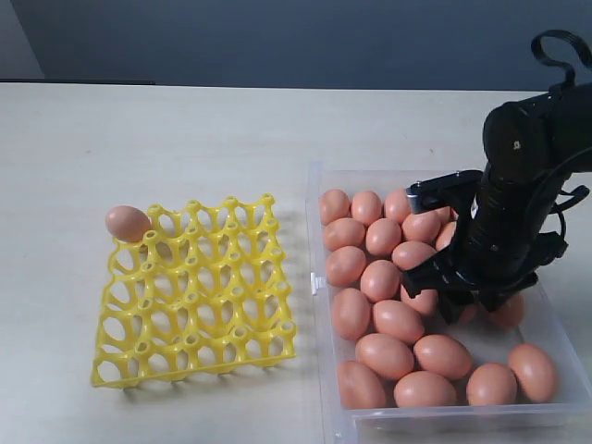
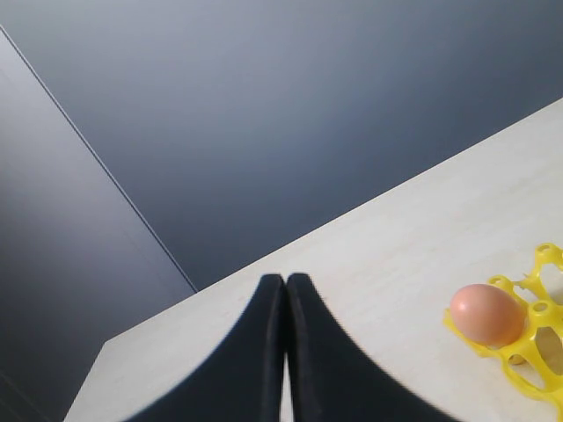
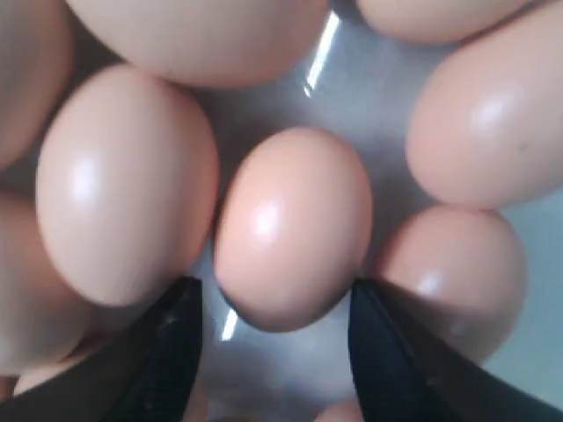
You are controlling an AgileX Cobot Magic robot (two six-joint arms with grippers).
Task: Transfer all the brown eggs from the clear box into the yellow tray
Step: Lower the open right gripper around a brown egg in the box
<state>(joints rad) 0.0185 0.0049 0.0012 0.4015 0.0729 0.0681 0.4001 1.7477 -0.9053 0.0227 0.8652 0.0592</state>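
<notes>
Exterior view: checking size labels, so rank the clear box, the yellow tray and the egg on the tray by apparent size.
1. clear box
2. yellow tray
3. egg on the tray

worktop (image 1: 185, 139): under everything; tray on the left, box on the right, close side by side but not touching
tray (image 1: 191, 340): left of the box, flat on the worktop
lone egg (image 1: 128, 223): on the tray's far left corner cup
box (image 1: 462, 418): right of the tray, reaching toward the near edge
eggs (image 1: 380, 279): inside the box, crowded and touching, along its left side and front
right end effector (image 3: 273, 286): down inside the box, right of middle, among the eggs
centre egg (image 3: 293, 227): between the right end effector's fingers, with other eggs beside and behind it
</notes>
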